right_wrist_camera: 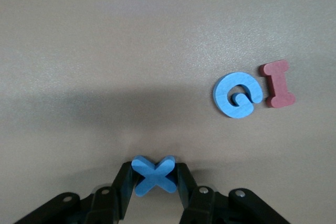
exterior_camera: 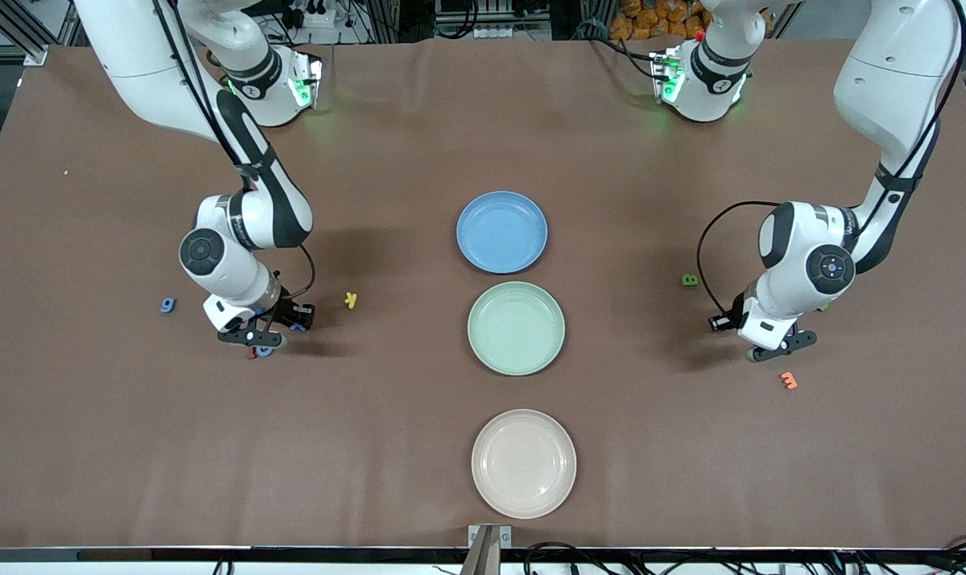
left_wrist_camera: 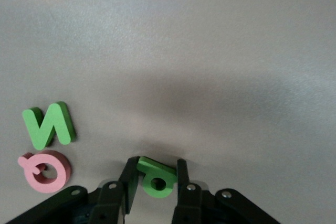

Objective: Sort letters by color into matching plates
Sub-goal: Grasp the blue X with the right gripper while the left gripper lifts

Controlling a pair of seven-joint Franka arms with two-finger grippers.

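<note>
Plates, blue plate (exterior_camera: 501, 231) and green plate (exterior_camera: 516, 327), hold nothing yet; left gripper (left_wrist_camera: 156, 182) pinches a green P (left_wrist_camera: 155, 178), right gripper (right_wrist_camera: 155, 178) a blue X (right_wrist_camera: 154, 174), both low at the table, well apart from the green plate.

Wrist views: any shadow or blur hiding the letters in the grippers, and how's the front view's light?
Left wrist view: soft shadow on the table above the left gripper, green letter sharp.
Right wrist view: same shadow band, blue X crisp in the right gripper.
Front view: even light, arm shadows beside both arms, no glare on the plates.
</note>
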